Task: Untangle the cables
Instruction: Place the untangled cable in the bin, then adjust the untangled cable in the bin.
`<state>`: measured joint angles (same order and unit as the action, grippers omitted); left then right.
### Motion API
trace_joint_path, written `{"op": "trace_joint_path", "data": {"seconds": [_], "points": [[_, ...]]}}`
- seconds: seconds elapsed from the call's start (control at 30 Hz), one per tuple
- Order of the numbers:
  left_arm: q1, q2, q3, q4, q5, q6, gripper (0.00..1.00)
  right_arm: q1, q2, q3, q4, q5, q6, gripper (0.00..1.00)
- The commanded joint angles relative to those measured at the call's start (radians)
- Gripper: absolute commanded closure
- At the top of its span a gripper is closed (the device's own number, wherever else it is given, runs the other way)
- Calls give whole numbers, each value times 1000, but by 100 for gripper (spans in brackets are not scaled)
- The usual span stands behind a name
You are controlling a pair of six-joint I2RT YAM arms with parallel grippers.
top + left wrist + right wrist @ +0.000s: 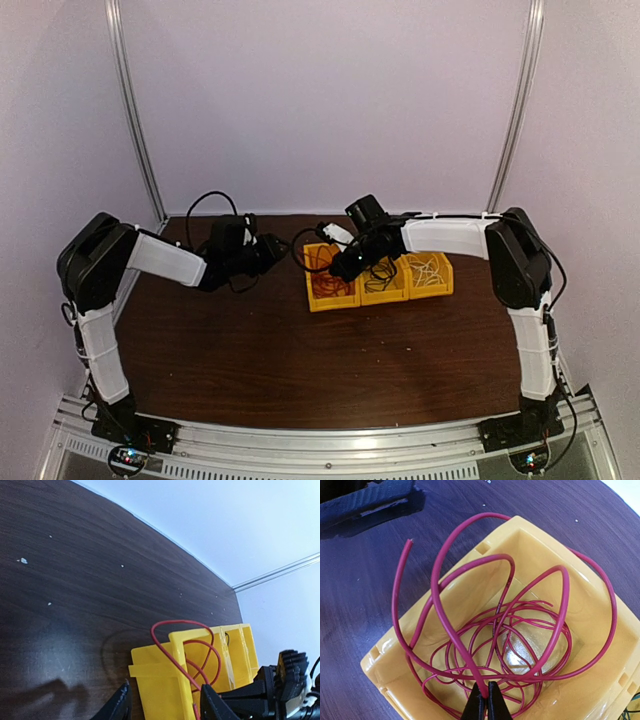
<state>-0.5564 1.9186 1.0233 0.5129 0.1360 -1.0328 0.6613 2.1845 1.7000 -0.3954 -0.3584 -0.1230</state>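
The red cable (325, 272) lies coiled in the leftmost of three yellow bins (333, 300). The black cable (380, 272) fills the middle bin and the white cable (428, 270) the right bin. My right gripper (343, 268) hangs over the left bin. In the right wrist view it (486, 700) is shut on a thick strand of the red cable (453, 638), whose big loops rise above the bin (545, 550). My left gripper (272, 250) is just left of the bins. In its wrist view it (165, 707) is open and empty, with the bin (155, 680) and a red loop (162, 649) ahead of it.
The dark wooden table (300, 360) carries the three bins side by side near its middle back. White walls with metal rails (135, 110) close the back and sides. The right arm's black wrist shows at the right edge of the left wrist view (290, 680).
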Motion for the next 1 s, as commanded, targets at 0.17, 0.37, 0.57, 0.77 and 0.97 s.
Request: {"op": "trace_joint_path", "data": {"seconds": [0.17, 0.37, 0.57, 0.77, 0.97], "points": [[46, 173, 135, 133, 307, -241, 54, -7, -18, -5, -20, -2, 14, 100], [49, 241, 183, 215, 362, -332, 57, -5, -8, -1, -23, -11, 11, 100], [56, 302, 196, 308, 349, -412, 66, -5, -5, 3, -25, -14, 10, 100], [64, 307, 186, 335, 296, -413, 83, -5, -4, 2, -25, -9, 8, 100], [64, 274, 191, 311, 252, -347, 97, -5, -5, -1, -25, -3, 3, 100]]}}
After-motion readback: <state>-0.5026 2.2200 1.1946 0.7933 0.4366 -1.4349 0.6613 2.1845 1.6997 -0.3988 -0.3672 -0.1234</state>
